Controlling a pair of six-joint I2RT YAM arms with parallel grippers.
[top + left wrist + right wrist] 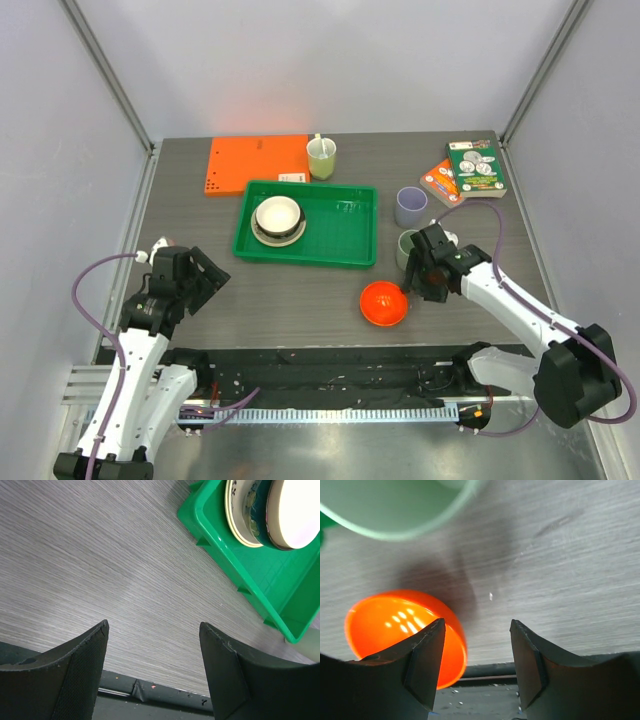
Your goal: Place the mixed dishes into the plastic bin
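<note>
The green plastic bin (pixel 335 232) sits mid-table and holds a stack (pixel 278 218) of cream plate, dark bowl and white bowl; the left wrist view shows the bin's corner (pixel 235 560) and the stack (pixel 245 520). The orange-red bowl (pixel 384 304) lies on the table in front of the bin's right end. The lavender cup (pixel 411 207) and sage-green cup (pixel 404 245) stand right of the bin. My right gripper (pixel 420 287) is open, just right of the orange-red bowl (pixel 390 625), with the sage cup (pixel 395 505) beyond it. My left gripper (pixel 207 280) is open and empty, left of the bin.
A yellow-green cup with a spoon (pixel 321 157) and a flat orange board (pixel 257 163) lie behind the bin. Two printed boxes (pixel 475 168) lie at the back right. The table's black front edge (pixel 490 670) is close below the right gripper.
</note>
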